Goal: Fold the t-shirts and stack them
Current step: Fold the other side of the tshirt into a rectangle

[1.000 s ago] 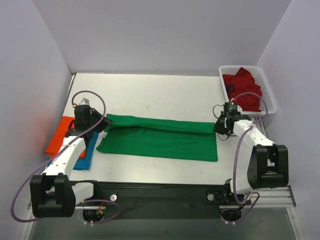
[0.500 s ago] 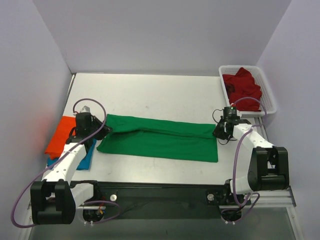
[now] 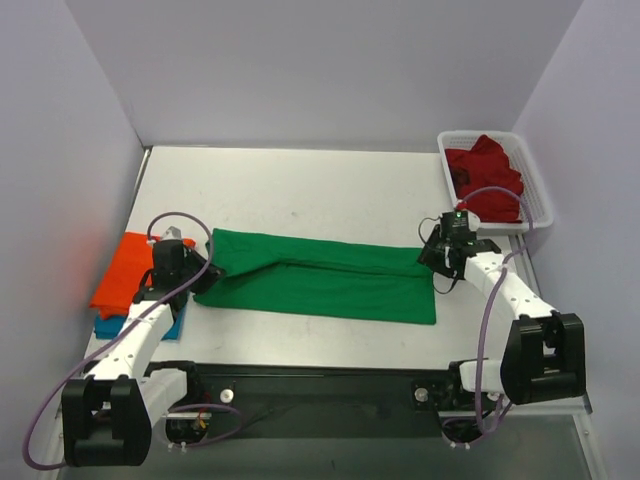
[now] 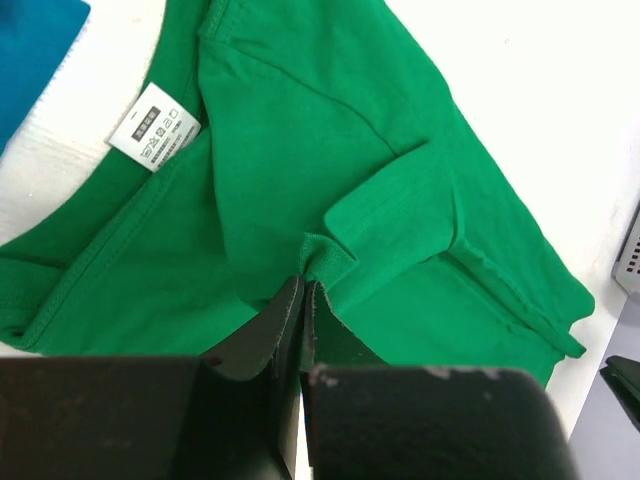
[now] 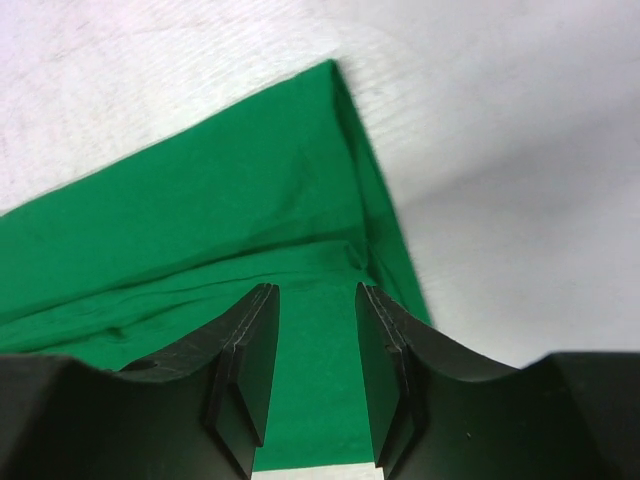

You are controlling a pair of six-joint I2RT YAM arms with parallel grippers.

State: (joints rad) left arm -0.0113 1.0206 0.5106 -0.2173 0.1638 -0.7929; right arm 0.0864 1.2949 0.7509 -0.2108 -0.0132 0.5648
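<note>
green t-shirt flat, centre; orange atop blue, left; red crumpled, right

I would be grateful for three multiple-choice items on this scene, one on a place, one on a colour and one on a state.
1. Where is the dark red cloth t-shirt? A. in the white plastic mesh basket; B. in a drawer; C. on a hanger.
2. What colour lies under the orange cloth t-shirt? A. yellow; B. blue; C. white.
3. How is the left end effector? A. wide open; B. shut on the bright green cloth t-shirt; C. out of sight.
1 A: red cloth fills the basket. 2 B: the blue cloth t-shirt shows beneath the orange edge. 3 B: its fingers pinch a green fold.
</note>
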